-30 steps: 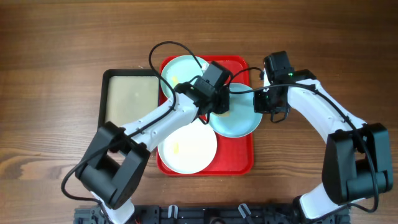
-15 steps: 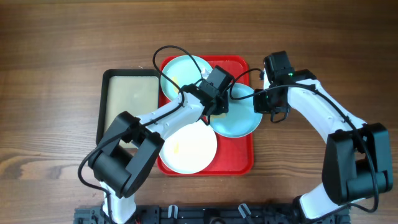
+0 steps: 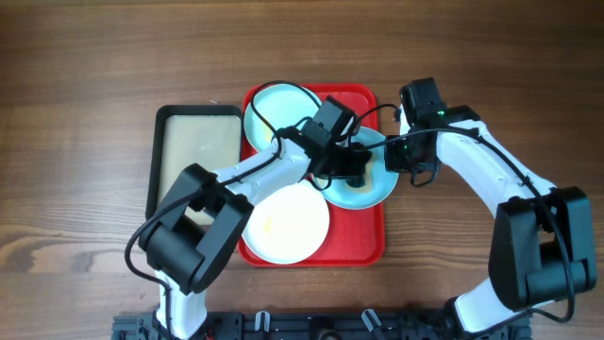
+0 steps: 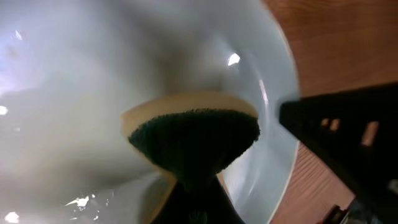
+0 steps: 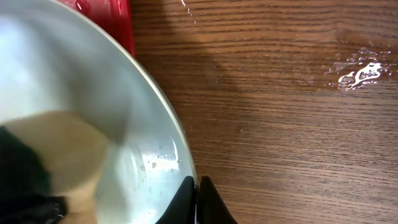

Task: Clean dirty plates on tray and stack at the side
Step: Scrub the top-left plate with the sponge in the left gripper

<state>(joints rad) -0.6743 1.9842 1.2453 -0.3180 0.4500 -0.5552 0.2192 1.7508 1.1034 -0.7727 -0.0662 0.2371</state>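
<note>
Wide wooden bench (image 3: pixel 94 57) seen from above, carrying a large red tray (image 3: pixel 363 247) at centre, with a smaller black-rimmed tray (image 3: pixel 198 142) touching its left side. Three plates on the red tray: a white plate (image 3: pixel 283 227) at the near end with a faint yellow smear, a pale blue plate (image 3: pixel 269 109) at the far end, and a second pale blue plate (image 3: pixel 377 194) on the right, overhanging the tray's right rim.

Bent in from the right side, the right arm, elbow out. At its tip the right gripper (image 5: pixel 198 202), pinched shut on the overhanging plate's rim, likely to steady it against scrubbing.

Stretched diagonally across the tray and over the white plate, the left arm, wrist turned to the right. At its end the left gripper (image 4: pixel 194 202), clamped on a sponge (image 4: pixel 193 130) with a yellow body and a dark green scouring face, set against the plate's inner surface.

Probably mid-scrub on this plate. No stack beside the tray yet, so likely early in the task.

Small wet patch (image 5: pixel 357 71) glinting on the bench beyond the plate.
</note>
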